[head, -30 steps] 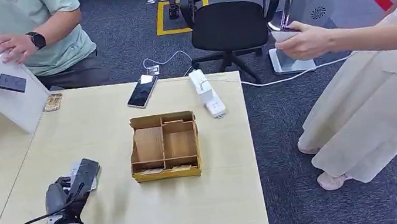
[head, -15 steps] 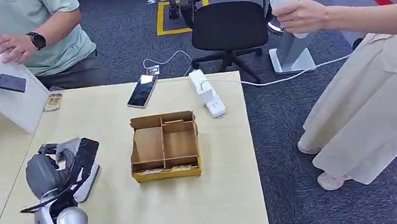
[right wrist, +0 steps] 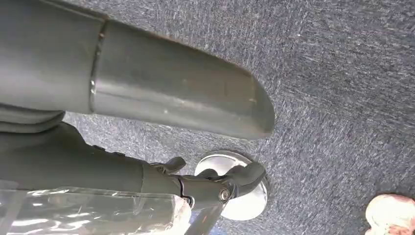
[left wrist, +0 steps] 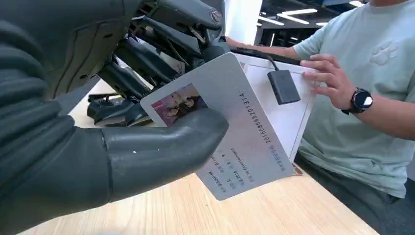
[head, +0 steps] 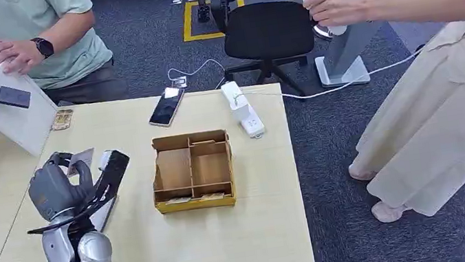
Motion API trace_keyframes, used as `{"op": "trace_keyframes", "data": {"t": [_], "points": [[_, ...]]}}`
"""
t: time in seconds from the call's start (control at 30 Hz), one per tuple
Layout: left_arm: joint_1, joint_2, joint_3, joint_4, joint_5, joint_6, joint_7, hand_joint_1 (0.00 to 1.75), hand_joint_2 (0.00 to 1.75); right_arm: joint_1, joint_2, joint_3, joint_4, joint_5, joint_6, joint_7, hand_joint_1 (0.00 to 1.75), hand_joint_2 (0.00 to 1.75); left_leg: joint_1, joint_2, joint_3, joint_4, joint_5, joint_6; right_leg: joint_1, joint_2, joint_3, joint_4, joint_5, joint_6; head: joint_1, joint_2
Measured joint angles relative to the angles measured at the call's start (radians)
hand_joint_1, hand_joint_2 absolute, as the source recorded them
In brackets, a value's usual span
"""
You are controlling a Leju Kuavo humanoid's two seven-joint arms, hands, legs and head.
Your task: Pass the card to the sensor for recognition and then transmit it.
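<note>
now the left hand is up over the near-left part of the light wooden table, and it has the card pinched, thick thumb pressed on the printed face and dark fingers behind it. in the left wrist view the card is grey-white with a small photo at 1 corner and rows of print, tilted in the air above the tabletop. in the head view the card peeks out pale just past the hand, next to the black wrist camera mounted on my own arm; a separate white object is on the table below it. beyond sits a white stand with a small black box on its sloped face, a seated person's hand resting on top. mid-table, an open cardboard divider box, a phone and a white power strip further back. the right hand hangs over grey carpet, thumb out straight; how its fingers lie, i cannot tell. a standing person at the right holds a white object up.
</note>
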Motion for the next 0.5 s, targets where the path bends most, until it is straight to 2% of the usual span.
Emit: {"op": "trace_keyframes", "data": {"t": [0.13,0.5], "points": [[-0.005,0.0,-0.009,0.0,-0.019,-0.002,0.001,1.75,1.75,-0.001,0.0,0.008,0.004,0.0,0.0,0.007,0.0,0.0,0.0,0.0,0.0,0.0,0.0,0.0,0.0,0.0,0.0,0.0,0.0,0.0,0.0,0.0],[-0.054,0.017,-0.013,0.024,-0.099,-0.003,0.054,1.75,1.75,-0.004,0.0,0.017,0.015,0.0,0.0,0.01,0.0,0.0,0.0,0.0,0.0,0.0,0.0,0.0,0.0,0.0,0.0,0.0,0.0,0.0,0.0,0.0]]}}
